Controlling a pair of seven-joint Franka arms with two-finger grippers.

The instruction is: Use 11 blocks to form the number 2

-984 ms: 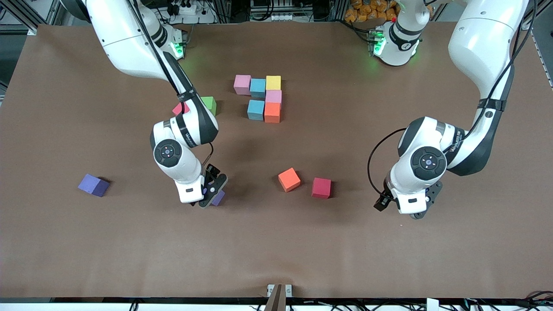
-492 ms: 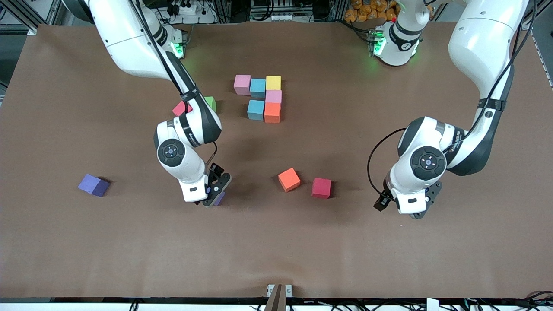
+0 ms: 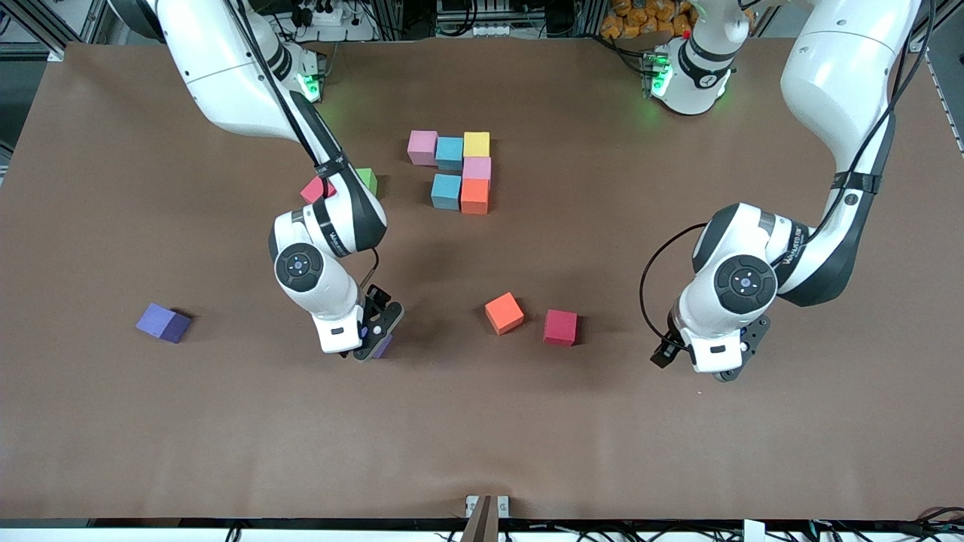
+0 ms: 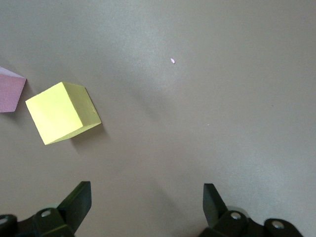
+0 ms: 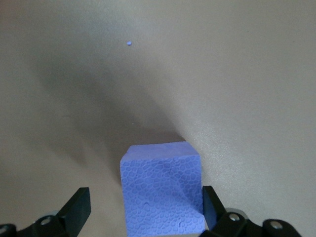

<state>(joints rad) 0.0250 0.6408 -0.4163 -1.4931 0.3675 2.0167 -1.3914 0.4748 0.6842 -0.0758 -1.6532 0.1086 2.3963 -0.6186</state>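
Note:
Six adjoining cubes form part of the number 2 (image 3: 461,170) mid-table: pink, cyan and yellow in a row, then pink, then cyan and orange. My right gripper (image 3: 373,335) is low over a purple block (image 3: 384,347), open. That block (image 5: 162,190) sits between the fingers, close to one fingertip (image 5: 211,203). My left gripper (image 3: 714,363) waits open with nothing between its fingers, at the left arm's end of the table. A yellow block (image 4: 61,112) lies on the table just ahead of it (image 4: 147,202). Loose orange (image 3: 504,313), red (image 3: 560,327) and purple (image 3: 163,322) blocks lie nearer the front camera.
A green cube (image 3: 367,178) and a reddish cube (image 3: 315,188) sit beside the figure toward the right arm's end, partly covered by the right arm. A pinkish cube's corner (image 4: 10,90) shows beside the yellow block.
My right gripper has shifted slightly and come down around the purple block, which now shows less from the front. The left arm has not moved.

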